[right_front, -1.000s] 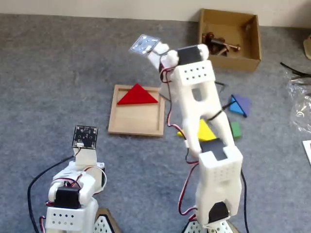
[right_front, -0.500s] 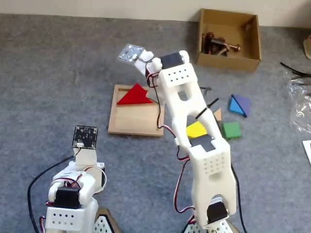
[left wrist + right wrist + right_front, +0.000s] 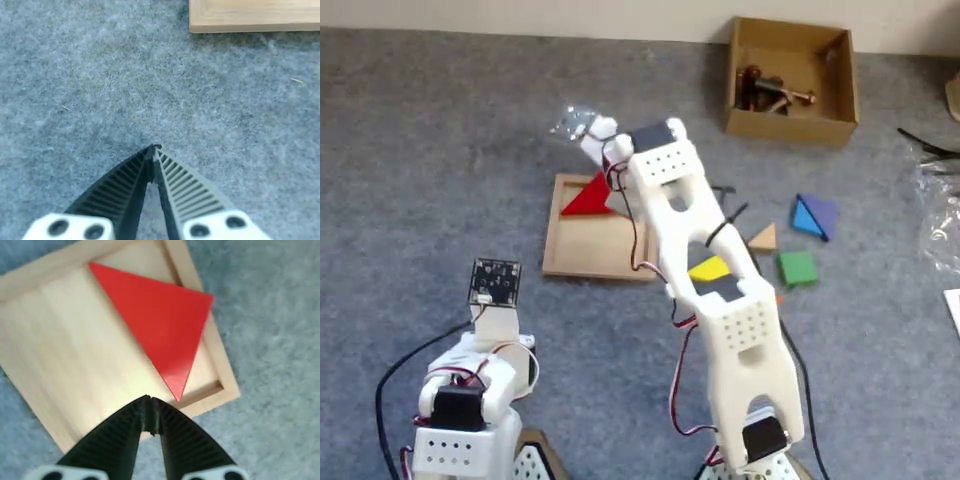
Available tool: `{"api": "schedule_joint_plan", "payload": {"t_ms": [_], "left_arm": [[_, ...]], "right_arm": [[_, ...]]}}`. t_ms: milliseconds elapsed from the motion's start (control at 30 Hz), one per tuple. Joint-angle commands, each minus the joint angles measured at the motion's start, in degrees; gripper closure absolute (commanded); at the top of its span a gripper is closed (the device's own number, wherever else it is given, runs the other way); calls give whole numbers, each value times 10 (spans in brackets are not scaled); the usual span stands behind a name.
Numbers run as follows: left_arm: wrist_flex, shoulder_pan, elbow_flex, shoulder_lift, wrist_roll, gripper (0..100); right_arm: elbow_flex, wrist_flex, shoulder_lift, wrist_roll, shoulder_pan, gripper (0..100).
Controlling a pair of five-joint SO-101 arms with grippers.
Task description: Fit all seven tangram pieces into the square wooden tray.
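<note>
High view first: I have none of the seven pieces home yet. The large red triangle (image 3: 585, 200) lies partly in the square wooden tray (image 3: 595, 255), one corner over the far rim, and the rest of the tray floor is bare wood.

The other pieces I can count lie loose on the grey carpet (image 3: 440, 150), to the right of the tray and well apart from it. They are a yellow piece (image 3: 708, 268) partly under the right arm (image 3: 720, 310), a small tan triangle (image 3: 763, 238), a green square (image 3: 797, 268), and a blue triangle (image 3: 805, 216) lying on a purple piece (image 3: 825, 212). That makes six in all. A seventh may be hidden under the arm, but I cannot tell.

From the right wrist view, the right gripper (image 3: 150, 407) hangs over the tray's edge just beside one tip of the red triangle, its fingers pressed together with nothing between them. The triangle does not look seated to me yet.

From the left wrist view, the left gripper (image 3: 152, 150) is over bare carpet short of the tray, fingers together and empty.

I judge the task barely begun: one placement still to finish, six fetches and fits left after it, and neither gripper carries a piece.
</note>
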Motion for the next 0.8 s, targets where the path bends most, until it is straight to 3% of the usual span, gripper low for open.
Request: {"api": "schedule_joint_plan", "payload": {"t_ms": [0,400,633,767], "left_arm": [[-2,9,11,-4,4,995],[-2,9,11,-4,4,995],[-2,9,11,-4,4,995],[-2,9,11,-4,4,995]], "right_arm": [[-35,-9,-7,-1,-5,993],[-31,-3,-59,0,7,993],[-36,83,-103,-3,22,993],[-36,78,-121,-76,71,993]]}}
